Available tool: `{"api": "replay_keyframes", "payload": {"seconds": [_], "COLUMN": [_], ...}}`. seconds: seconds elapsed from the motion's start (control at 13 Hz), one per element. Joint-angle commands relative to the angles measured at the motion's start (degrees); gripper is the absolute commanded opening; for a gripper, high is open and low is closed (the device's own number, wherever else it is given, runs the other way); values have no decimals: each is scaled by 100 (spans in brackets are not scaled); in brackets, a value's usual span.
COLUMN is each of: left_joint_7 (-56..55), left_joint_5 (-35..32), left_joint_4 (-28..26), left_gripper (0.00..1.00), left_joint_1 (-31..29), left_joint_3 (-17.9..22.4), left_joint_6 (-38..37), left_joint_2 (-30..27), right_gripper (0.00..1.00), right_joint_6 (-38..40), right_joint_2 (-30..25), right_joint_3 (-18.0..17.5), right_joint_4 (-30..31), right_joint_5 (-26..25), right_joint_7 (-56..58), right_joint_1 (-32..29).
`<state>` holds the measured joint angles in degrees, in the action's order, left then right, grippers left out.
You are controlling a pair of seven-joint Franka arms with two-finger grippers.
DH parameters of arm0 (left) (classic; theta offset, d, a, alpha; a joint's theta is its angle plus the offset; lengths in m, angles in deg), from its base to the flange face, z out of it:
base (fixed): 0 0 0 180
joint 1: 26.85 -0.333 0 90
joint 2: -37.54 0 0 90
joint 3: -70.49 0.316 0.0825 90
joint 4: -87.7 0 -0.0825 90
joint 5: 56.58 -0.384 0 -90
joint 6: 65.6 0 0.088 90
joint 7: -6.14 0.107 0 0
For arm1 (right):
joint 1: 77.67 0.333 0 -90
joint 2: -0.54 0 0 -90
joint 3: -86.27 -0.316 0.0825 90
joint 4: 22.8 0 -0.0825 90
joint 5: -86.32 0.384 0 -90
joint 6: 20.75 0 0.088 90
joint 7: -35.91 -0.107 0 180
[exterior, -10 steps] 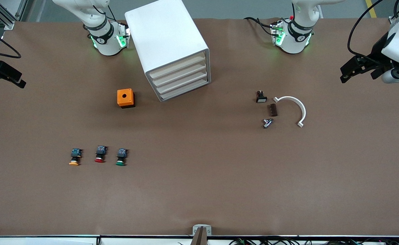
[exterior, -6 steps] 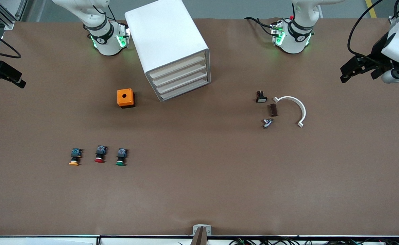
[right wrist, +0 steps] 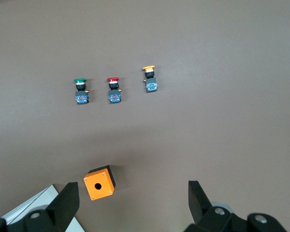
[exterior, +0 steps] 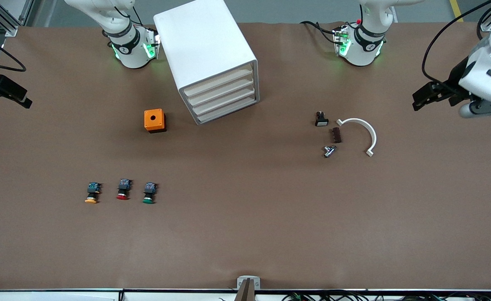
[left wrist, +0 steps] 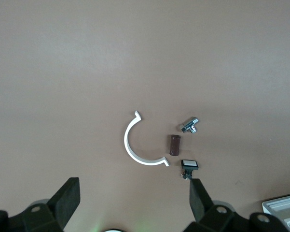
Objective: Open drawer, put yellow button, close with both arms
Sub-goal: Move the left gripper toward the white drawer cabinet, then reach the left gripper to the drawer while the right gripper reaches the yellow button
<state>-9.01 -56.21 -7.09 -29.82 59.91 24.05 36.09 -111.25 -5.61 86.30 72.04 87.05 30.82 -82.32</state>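
The white cabinet (exterior: 205,46) stands between the two arm bases. Its uppermost drawer (exterior: 218,80) is shut, like the three below it. The yellow button (exterior: 91,193) lies on the table toward the right arm's end, nearer to the front camera than the cabinet. It also shows in the right wrist view (right wrist: 149,79). My right gripper (exterior: 21,99) hangs open and empty over the table's edge at the right arm's end (right wrist: 133,203). My left gripper (exterior: 421,98) is open and empty, up in the air over the left arm's end (left wrist: 133,200).
A red button (exterior: 123,190) and a green button (exterior: 149,193) lie beside the yellow one. An orange cube with a hole (exterior: 154,120) sits by the cabinet. A white curved clamp (exterior: 364,131), a black switch (exterior: 321,119), a brown block (exterior: 336,135) and a metal fitting (exterior: 329,151) lie toward the left arm's end.
My left gripper has shifted a little toward the middle of the table and lower in the front view. The right arm and all objects have not moved.
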Motion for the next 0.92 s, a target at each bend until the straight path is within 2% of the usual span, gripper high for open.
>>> {"api": "replay_keyframes", "payload": {"seconds": [0.0, 0.15, 0.38, 0.62, 0.85], "left_joint_7": [-1019, -2206, -3386, -4537, -6021], "left_joint_5": [261, 429, 1167, 1212, 1282], "left_joint_4": [198, 259, 383, 488, 979], "left_gripper": [100, 100, 100, 100, 100], "left_joint_1": [147, 279, 341, 744, 1219], "left_joint_3": [-198, -357, -358, -375, -384], "left_joint_6": [-114, -88, 69, 228, 228], "left_joint_2": [417, 768, 1436, 2060, 2894], "right_gripper": [100, 100, 100, 100, 100], "right_joint_6": [58, 67, 59, -3, -108], "right_joint_2": [-140, -123, -105, 52, 517], "right_joint_3": [-99, -108, -108, -99, -117], "right_joint_4": [114, 105, 87, 87, 52], "right_joint_5": [-47, -47, -47, -46, -64], "right_joint_7": [78, 69, 69, 51, 43], "right_joint_1": [-141, -141, -150, -141, -97]}}
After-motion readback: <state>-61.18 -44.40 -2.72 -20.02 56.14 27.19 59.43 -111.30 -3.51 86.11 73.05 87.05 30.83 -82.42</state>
